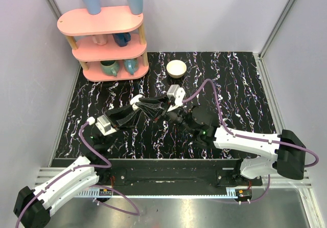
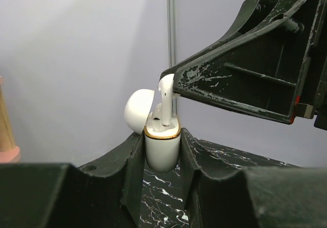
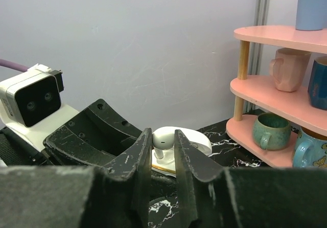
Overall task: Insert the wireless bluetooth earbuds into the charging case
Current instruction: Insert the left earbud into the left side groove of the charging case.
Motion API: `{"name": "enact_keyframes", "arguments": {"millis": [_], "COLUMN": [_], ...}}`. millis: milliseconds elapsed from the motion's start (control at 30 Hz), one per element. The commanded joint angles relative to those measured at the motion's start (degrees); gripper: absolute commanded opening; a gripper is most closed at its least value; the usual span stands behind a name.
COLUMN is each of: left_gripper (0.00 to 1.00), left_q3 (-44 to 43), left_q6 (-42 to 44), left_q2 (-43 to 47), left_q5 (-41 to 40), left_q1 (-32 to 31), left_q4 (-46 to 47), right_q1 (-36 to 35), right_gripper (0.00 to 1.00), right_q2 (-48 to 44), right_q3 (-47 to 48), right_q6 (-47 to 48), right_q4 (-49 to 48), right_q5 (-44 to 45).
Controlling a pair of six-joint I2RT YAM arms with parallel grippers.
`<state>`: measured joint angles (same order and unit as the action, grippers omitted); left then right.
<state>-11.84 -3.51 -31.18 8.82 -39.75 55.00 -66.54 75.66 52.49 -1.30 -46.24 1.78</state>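
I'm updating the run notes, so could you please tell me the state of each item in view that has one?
charging case: lid open, upright, clamped in the left hand.
earbud: gripped by the right hand, stem partly down in the case.
left hand: shut on the charging case.
right hand: shut on the earbud.
bowl: upright, looks empty.
mugs: upright on the pink shelf.

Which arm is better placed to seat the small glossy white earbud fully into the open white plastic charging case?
Right. The right gripper pinches the glossy white earbud, whose stem stands in the small white charging case directly below. The left gripper is occupied clamping that case upright.
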Motion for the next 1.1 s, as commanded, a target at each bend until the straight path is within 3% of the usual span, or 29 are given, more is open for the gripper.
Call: {"name": "enact_keyframes", "arguments": {"millis": [0,1067], "left_gripper": [0.0,0.0], "left_q3": [-0.12,0.06], "left_q6": [-0.27,-0.45], "left_q2": [0.51,1.47], "left_q5": [0.32,0.41], "left_q1": [-0.07,-0.07], "left_q4": [3.88,4.41], "right_q1": [-0.43,-0.69], "right_gripper": [0.27,0.22], "right_q2": [-1.74,1.25], "right_q3": [2.53,2.09], "right_q6": [0.95,-0.37], "right_q4": [-1.93,-3.33], "right_q5": [-1.17,-0.64]}}
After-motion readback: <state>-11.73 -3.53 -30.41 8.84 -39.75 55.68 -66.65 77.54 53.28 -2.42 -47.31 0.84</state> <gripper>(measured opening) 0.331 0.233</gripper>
